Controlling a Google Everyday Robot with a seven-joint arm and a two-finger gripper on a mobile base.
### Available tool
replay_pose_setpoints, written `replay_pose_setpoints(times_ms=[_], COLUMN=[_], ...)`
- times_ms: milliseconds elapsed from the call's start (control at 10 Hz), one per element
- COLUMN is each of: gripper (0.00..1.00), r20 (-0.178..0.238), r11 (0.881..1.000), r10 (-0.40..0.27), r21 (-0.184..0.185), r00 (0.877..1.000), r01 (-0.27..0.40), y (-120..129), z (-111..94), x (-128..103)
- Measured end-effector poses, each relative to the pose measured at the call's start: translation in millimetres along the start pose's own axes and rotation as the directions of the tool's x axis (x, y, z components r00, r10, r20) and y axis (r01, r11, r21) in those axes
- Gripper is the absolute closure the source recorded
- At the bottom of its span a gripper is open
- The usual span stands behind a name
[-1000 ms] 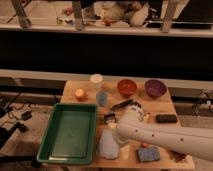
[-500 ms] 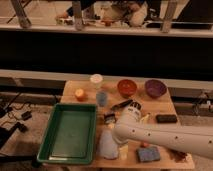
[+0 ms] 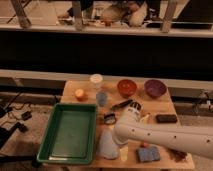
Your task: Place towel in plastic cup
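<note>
Pincer (image 3: 115, 111): positioned low over the middle of the wooden surface (image 3: 165, 105), at the end of the white arm (image 3: 165, 139) that reaches in from the right as seen. Its two pale yellow fingers stand apart, with nothing gripped between them.

Towel (image 3: 107, 145): lies in a pale grey-blue heap on the surface, nearer the viewer than the pincer and apart from it, just beside the right edge of the green tray (image 3: 50, 135). The arm's elbow section passes close by its right side.

Plastic cup (image 3: 102, 98): stands upright beyond the pincer and slightly to its left – near, not touching.

Other items relative to the pincer:
- white cup (image 3: 96, 80) – farther back than the plastic cup
- orange round thing (image 3: 80, 94) – back left
- orange bowl (image 3: 127, 88) and purple bowl (image 3: 155, 88) – back right
- black block (image 3: 166, 118) – to the right
- blue sponge (image 3: 148, 154) – front right, at the near edge
</note>
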Motion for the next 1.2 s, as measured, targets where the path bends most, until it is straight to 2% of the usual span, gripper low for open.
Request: replay_pose_setpoints(times_ms=[200, 400, 900, 1200], gripper=[0.00, 0.00, 0.00, 0.00], r20=[0.024, 0.083, 0.198, 0.223], r11=[1.000, 0.998, 0.995, 0.994], r10=[-0.010, -0.014, -0.049, -0.060], r21=[-0.027, -0.056, -0.073, -0.073], r00=[1.000, 0.996, 0.979, 0.973], r01=[0.011, 0.019, 0.065, 0.078], y=[8, 9, 5, 3], z=[0, 0, 5, 12], x=[-7, -13, -24, -22])
